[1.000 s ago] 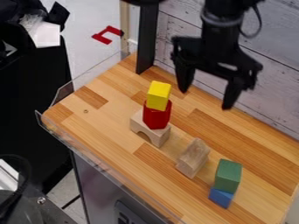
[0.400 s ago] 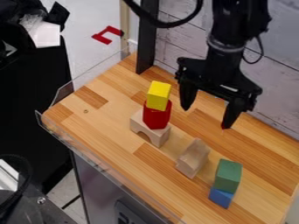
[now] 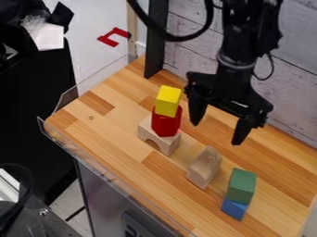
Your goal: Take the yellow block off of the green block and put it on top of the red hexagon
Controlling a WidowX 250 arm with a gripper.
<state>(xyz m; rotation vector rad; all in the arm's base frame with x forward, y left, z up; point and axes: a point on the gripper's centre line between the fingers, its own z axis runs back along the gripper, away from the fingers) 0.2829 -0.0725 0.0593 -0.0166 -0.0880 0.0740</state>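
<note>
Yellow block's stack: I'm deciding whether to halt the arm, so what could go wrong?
The yellow block already sits on the red hexagon, atop a wooden arch. A sideways swing by the open gripper might topple that stack. The green block, perched on the blue block, could fall if nudged.

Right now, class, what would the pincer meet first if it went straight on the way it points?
Perhaps the counter first, or the wooden block nearest the green one; depth is unclear.

Blue block (image 3: 234, 209), arched wooden block (image 3: 159, 136)
</note>
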